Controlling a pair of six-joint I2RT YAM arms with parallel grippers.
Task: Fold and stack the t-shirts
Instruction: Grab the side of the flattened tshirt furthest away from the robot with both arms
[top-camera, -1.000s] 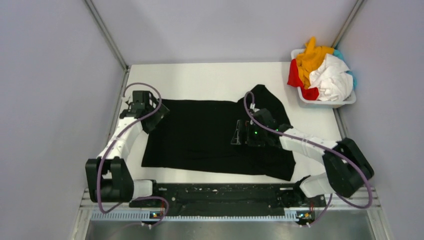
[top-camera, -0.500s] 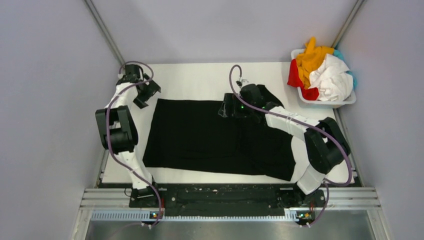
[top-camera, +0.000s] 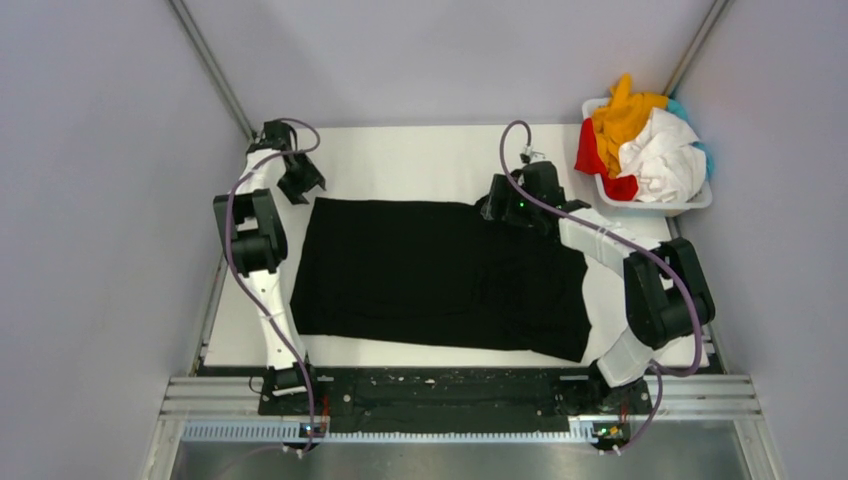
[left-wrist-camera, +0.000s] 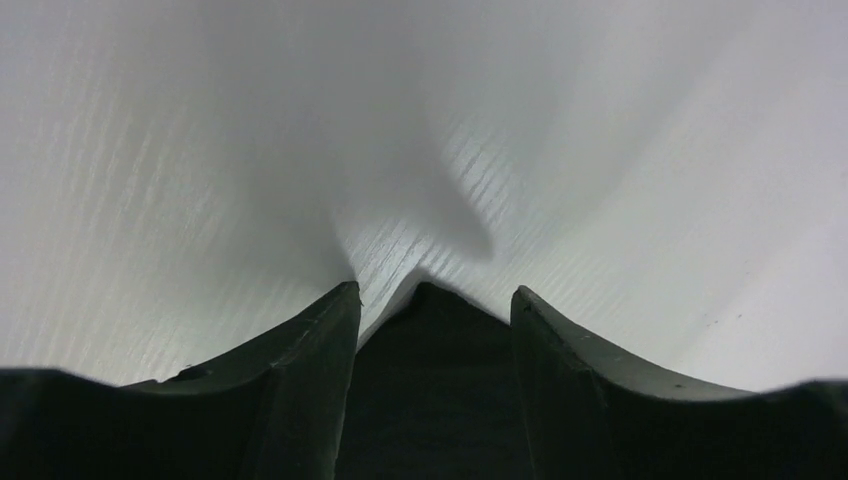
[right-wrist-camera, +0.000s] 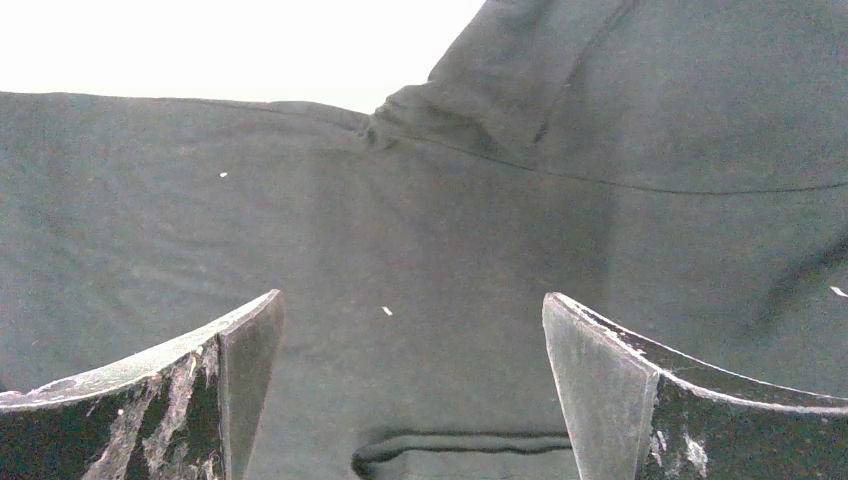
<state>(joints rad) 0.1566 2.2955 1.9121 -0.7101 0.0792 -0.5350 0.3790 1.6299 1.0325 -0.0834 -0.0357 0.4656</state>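
A large black t-shirt (top-camera: 440, 275) lies spread flat on the white table (top-camera: 400, 160). My left gripper (top-camera: 303, 188) is at the shirt's far-left corner. In the left wrist view its jaws (left-wrist-camera: 432, 292) stand apart, with the black corner (left-wrist-camera: 430, 380) lying between them. My right gripper (top-camera: 497, 207) is over the shirt's far edge, near the right sleeve. It is wide open (right-wrist-camera: 412, 297) just above the black cloth (right-wrist-camera: 420, 230), with a folded sleeve seam ahead of it. Orange-yellow (top-camera: 625, 115), red (top-camera: 590, 150), white (top-camera: 665, 160) and teal (top-camera: 706, 152) t-shirts are heaped in the basket.
The white plastic basket (top-camera: 655, 206) stands at the far right corner of the table. Grey walls enclose the table on the left, far and right sides. The arm bases and a black rail (top-camera: 440, 385) run along the near edge.
Both arms have reached toward the far edge: the left from the shirt's left edge to its far-left corner, the right from the shirt's middle to its far-right edge by the sleeve.
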